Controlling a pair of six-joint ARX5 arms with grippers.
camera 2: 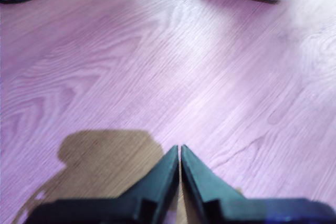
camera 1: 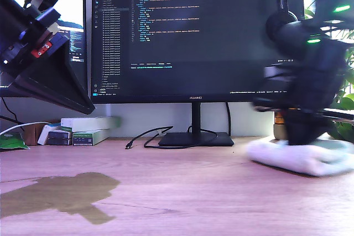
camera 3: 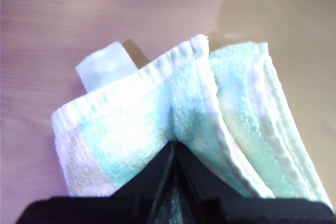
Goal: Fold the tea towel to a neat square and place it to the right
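Towel (camera 3: 157, 124), fluffy terry, folded, pinched w/ second pincer (camera 3: 173, 148).

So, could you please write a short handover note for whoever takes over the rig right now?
My first hand: shut, empty, raised over bare desk at the exterior view's left.
My second hand: down at the tea towel, tips closed against its folds; a firm grip is unclear.
Towel: folded into a bundle, lying at the exterior view's right.
Left: check that the square is neat, release, withdraw.

The folded tea towel (camera 1: 301, 156) lay on the desk (camera 1: 182, 192) at lower right of the exterior view, beneath a blurred arm (camera 1: 310, 64).
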